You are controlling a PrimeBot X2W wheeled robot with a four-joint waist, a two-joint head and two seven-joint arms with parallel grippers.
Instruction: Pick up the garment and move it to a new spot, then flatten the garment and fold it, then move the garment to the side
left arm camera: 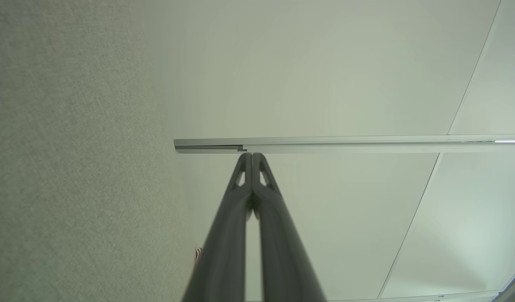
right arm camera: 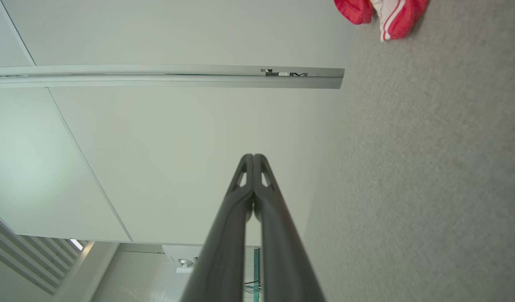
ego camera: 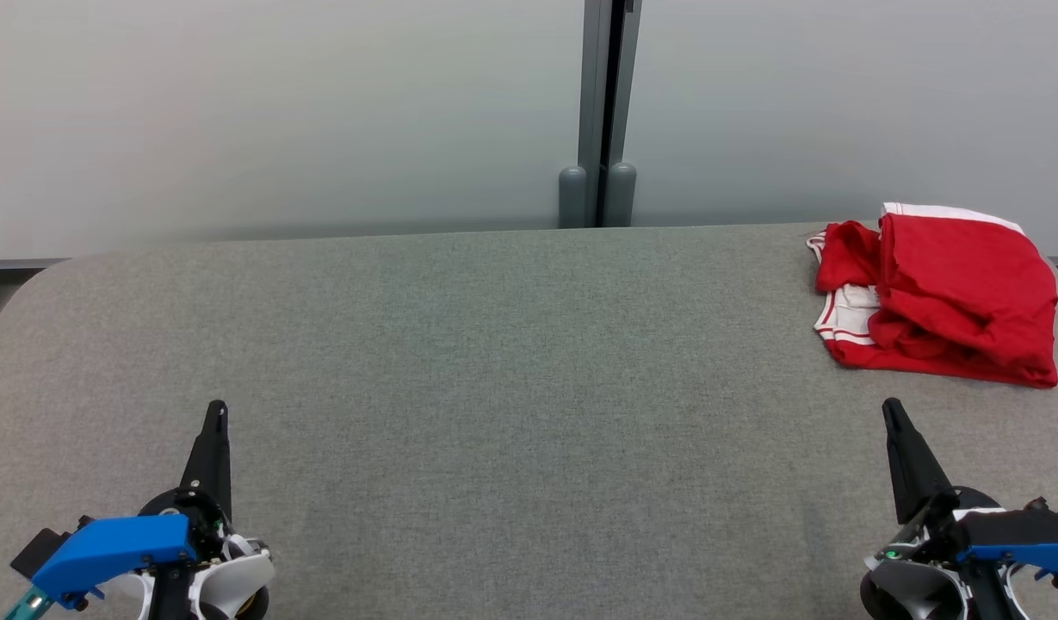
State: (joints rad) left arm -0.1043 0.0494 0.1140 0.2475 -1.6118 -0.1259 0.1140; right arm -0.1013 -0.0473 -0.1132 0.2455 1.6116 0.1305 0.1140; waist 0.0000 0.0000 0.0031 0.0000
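While both arms sit at the near edge of the grey tabletop (ego camera: 494, 362), we see the left pincer (ego camera: 216, 406) at its near left, two dark fingers pressed tip to tip and holding nothing. The right pincer (ego camera: 890, 405), at the tabletop's near right, is likewise closed and empty. Further out, the red garment (ego camera: 950, 293) with white trim lies bunched at the tabletop's far right corner, apart from both pincers. Behind the tabletop's far edge a grey post (ego camera: 597, 112) rises against the pale wall.
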